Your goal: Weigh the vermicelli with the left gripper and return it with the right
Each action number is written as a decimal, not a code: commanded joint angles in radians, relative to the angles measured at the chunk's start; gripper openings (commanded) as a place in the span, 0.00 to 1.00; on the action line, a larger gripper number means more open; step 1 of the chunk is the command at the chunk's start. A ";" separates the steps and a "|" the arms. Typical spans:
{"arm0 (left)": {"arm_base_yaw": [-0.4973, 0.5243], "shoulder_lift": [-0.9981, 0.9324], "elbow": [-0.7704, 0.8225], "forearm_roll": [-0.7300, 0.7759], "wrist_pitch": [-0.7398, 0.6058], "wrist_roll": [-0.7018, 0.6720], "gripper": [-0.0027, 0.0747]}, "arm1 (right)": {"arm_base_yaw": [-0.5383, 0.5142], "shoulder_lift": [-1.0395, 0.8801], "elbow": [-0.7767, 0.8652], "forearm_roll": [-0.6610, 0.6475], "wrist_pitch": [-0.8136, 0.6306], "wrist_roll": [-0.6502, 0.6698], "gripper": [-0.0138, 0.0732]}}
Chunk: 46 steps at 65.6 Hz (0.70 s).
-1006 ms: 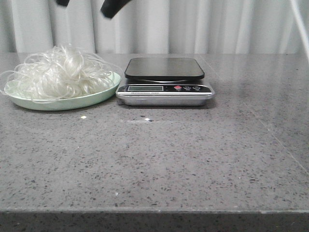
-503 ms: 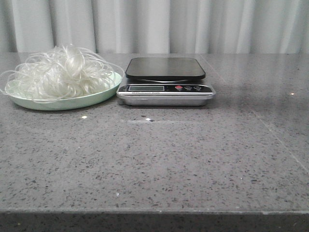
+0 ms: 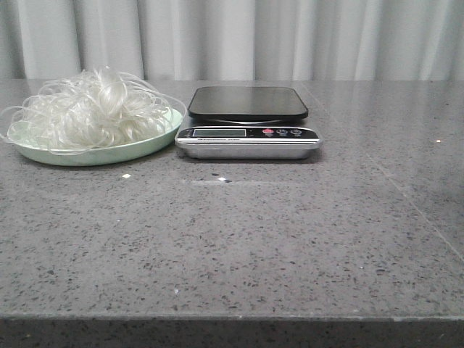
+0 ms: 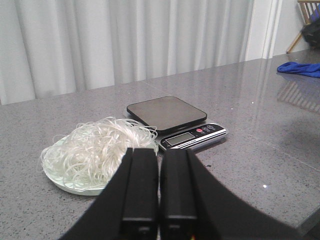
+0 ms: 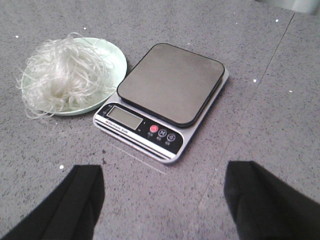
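The vermicelli (image 3: 90, 109) is a fluffy white mound on a pale green plate (image 3: 138, 150) at the table's left. It also shows in the left wrist view (image 4: 97, 150) and the right wrist view (image 5: 62, 75). The scale (image 3: 248, 123) stands right of the plate, its black platform (image 5: 172, 82) bare. My left gripper (image 4: 159, 160) is shut and empty, held back from the plate. My right gripper (image 5: 162, 187) is open and empty, above the table in front of the scale. Neither gripper shows in the front view.
A grey speckled stone table (image 3: 239, 239) carries everything. White curtains (image 3: 232, 36) hang behind it. A blue cloth (image 4: 300, 68) lies at the table's far side in the left wrist view, with a wooden chair (image 4: 305, 15) beyond it.
Dark arm parts at the top of the front view earlier have left the picture. The vermicelli, plate and scale have not moved.
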 commanded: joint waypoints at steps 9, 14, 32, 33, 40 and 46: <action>-0.001 0.013 -0.024 -0.001 -0.084 -0.001 0.20 | -0.007 -0.318 0.227 -0.017 -0.157 -0.008 0.84; -0.001 0.013 -0.024 -0.001 -0.084 -0.001 0.20 | -0.007 -0.464 0.311 -0.017 -0.184 -0.008 0.84; -0.001 0.013 -0.024 -0.001 -0.084 -0.001 0.20 | -0.007 -0.820 0.542 -0.029 -0.388 -0.008 0.84; -0.001 0.013 -0.024 -0.001 -0.084 -0.001 0.20 | -0.007 -0.840 0.557 -0.031 -0.409 -0.008 0.84; -0.001 0.013 -0.024 -0.003 -0.084 -0.001 0.20 | -0.005 -0.819 0.572 -0.036 -0.426 -0.008 0.84; -0.001 0.013 -0.024 -0.003 -0.084 -0.001 0.20 | -0.007 -0.815 0.573 -0.041 -0.427 -0.008 0.79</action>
